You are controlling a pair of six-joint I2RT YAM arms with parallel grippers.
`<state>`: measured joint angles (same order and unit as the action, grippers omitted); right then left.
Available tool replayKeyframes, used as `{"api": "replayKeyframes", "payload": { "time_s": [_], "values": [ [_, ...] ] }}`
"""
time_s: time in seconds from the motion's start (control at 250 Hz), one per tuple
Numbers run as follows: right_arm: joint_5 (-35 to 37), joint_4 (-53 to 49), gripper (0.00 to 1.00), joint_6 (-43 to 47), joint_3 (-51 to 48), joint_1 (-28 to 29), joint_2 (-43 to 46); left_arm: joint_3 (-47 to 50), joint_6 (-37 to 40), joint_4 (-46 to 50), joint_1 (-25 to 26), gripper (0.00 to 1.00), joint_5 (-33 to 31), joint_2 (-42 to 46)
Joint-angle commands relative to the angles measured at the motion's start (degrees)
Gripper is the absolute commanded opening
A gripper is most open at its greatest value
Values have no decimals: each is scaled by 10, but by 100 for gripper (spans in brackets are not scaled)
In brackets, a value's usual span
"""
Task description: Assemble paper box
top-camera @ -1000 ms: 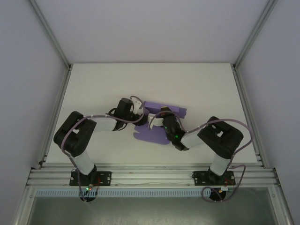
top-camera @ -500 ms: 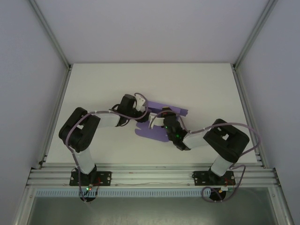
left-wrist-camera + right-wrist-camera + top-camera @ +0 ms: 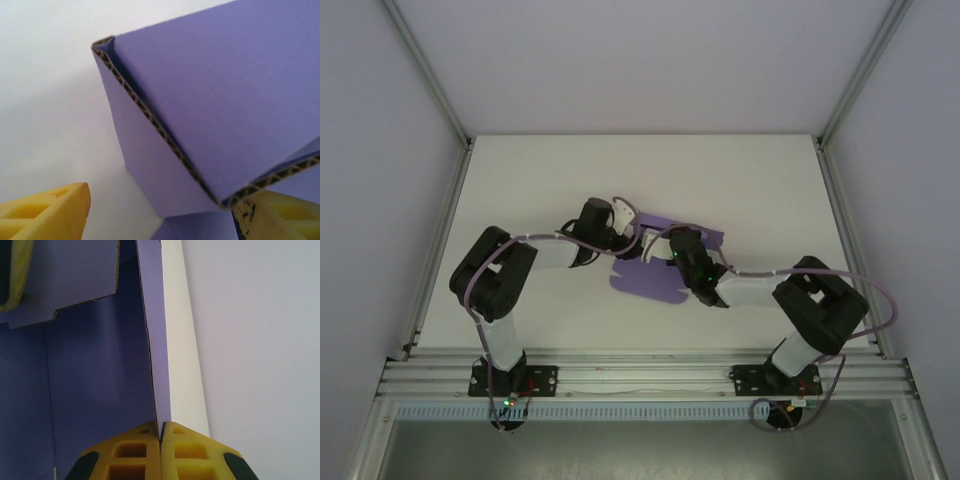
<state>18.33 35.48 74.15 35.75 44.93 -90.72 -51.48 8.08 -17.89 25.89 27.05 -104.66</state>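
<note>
Advanced, left gripper (image 3: 160,200) is held open astride purple corrugated paper box (image 3: 225,90); wall pinched in closed right gripper (image 3: 160,432) could be buckled by pushing.

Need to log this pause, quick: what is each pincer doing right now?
Left pincer: open, paper box corner between its fingers.
Right pincer: closed on a thin wall of the paper box.

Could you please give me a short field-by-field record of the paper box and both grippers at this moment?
paper box: purple card, partly folded, lying mid-table
left gripper: open, fingers apart, a raised folded corner of the box between them
right gripper: shut, pinching the thin edge of an upright wall of the box
stage: assembly unfinished, flaps not yet closed
</note>
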Motion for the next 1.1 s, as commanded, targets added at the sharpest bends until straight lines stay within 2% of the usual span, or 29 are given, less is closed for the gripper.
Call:
{"api": "replayKeyframes", "payload": {
  "time_s": [0.0, 0.084, 0.152, 0.312, 0.496, 0.588, 0.891, 0.939, 1.099],
  "values": [
    [-92, -82, 0, -26, -3, 13, -25, -47, 9, -73, 12, 73, 36, -13],
    [-90, -85, 0, -22, -1, 13, -23, -56, 10, -71, 12, 67, 26, -23],
    [-94, -94, 0, -22, 0, 13, -19, -63, 5, -74, 12, 67, 22, -29],
    [-100, -106, 0, -27, 7, 13, -26, -75, -10, -97, 12, 67, 63, -38],
    [-103, -112, 0, -30, 16, 13, -36, -102, -14, -87, 12, 49, 67, -59],
    [-102, -117, 0, -32, 20, 13, -40, -106, -27, -98, 12, 36, 53, -63],
    [-100, -122, 0, -41, 30, 11, -50, -129, -105, -116, 19, 0, -36, -84],
    [-97, -117, 0, -43, 30, 11, -51, -136, -113, -103, 21, 0, -58, -87],
    [-93, -115, 0, -60, 30, 10, -52, -155, -173, -61, 48, 0, -189, -93]
  ]
}}
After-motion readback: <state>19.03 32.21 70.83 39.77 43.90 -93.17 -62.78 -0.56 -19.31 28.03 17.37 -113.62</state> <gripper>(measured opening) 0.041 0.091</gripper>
